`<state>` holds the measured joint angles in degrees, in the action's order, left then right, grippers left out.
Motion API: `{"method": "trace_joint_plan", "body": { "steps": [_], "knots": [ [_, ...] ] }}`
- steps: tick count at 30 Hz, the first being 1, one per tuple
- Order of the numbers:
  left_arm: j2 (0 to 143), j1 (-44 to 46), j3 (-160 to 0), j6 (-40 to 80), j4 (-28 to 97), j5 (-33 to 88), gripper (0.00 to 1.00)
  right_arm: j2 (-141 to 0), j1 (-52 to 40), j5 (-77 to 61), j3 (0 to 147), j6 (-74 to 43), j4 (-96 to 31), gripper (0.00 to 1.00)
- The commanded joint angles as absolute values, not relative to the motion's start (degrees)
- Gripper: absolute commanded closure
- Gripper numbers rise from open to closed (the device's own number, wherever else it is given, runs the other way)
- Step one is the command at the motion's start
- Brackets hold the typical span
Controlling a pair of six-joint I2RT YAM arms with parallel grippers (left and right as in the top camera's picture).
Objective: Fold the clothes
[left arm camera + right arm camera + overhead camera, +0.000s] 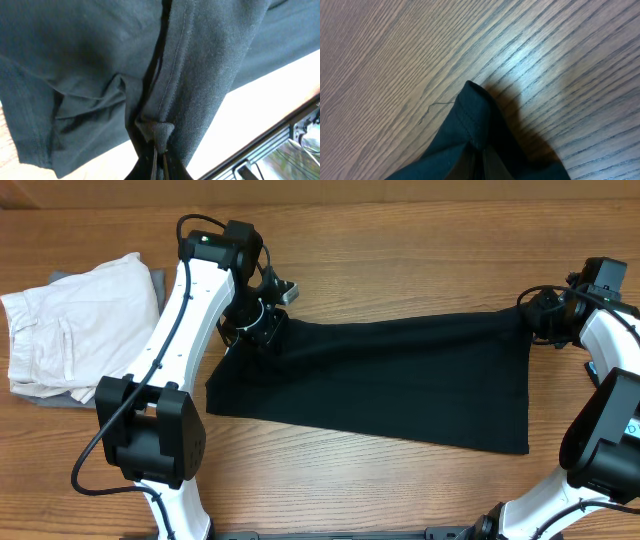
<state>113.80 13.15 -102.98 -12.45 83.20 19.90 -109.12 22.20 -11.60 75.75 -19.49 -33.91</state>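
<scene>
Black T-shirt lies spread on the tabletop as a wide band, its long axis running side to side between the two tools. Left tool is closed tight on a raised bit of cloth in from the far left corner. Right tool is closed tight on the far right corner. The loose edge lies nearer the robot. Judgement: the next fold carries the held far edge over onto it, both sides together.

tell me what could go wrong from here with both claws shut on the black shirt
1. The left claw pinches only a small nub of the black T-shirt, and the right claw just a corner; either could slip free.
2. The shirt's near edge lies slanted on the table, so uneven arm moves may skew the fold.
</scene>
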Motion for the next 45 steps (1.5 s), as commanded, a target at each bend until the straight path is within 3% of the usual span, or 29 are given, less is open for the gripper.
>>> {"method": "trace_joint_plan", "body": {
  "steps": [1, 5, 7, 12, 14, 15, 19, 23, 28, 31, 45],
  "knots": [
    [112.6, 13.3, -102.35, -13.3, 83.74, 19.92, 0.95, -108.33, 22.59, -10.28, 76.58, -19.53, -33.54, 0.96],
    [112.6, 13.52, -101.03, -13.43, 83.48, 19.64, 0.96, -108.33, 22.59, -10.31, 76.58, -19.53, -33.74, 0.96],
    [112.6, 13.58, -98.8, -13.52, 81.01, 18.57, 0.86, -108.33, 22.59, -10.31, 76.58, -19.53, -33.74, 0.96],
    [112.62, 13.52, -91.05, -12.51, 70.7, 15.44, 0.83, -108.33, 22.59, -10.31, 76.58, -19.53, -33.76, 0.96],
    [112.6, 13.52, -88.44, -11.55, 67.37, 15.44, 0.59, -108.33, 22.59, -10.33, 76.58, -19.53, -33.8, 0.96],
    [112.6, 13.52, -87.77, -11.53, 66.37, 15.44, 0.57, -108.33, 22.59, -10.31, 76.58, -19.53, -33.89, 0.95],
    [112.6, 13.32, -89.01, -10.11, 65.56, 13.89, 0.68, -108.33, 22.59, -10.31, 76.58, -19.53, -33.89, 0.96],
    [112.6, 12.01, -93.47, -8.64, 65.49, 9.91, 0.68, -108.33, 22.59, -10.33, 76.58, -19.53, -33.98, 0.96],
    [112.84, 8.99, -93.8, -8.27, 63.42, 5.34, 0.4, -108.33, 22.59, -10.31, 76.58, -19.53, -34.41, 0.93],
    [113.03, 6.61, -93.21, -7.51, 61.49, 5.34, 0.36, -108.33, 22.59, -10.31, 76.58, -19.53, -34.61, 0.87],
    [113.16, -1.1, -79.59, 4.51, 40.07, 26.76, 0.29, -108.33, 22.59, -10.33, 76.58, -19.53, -34.74, 0.86]
  ]
}}
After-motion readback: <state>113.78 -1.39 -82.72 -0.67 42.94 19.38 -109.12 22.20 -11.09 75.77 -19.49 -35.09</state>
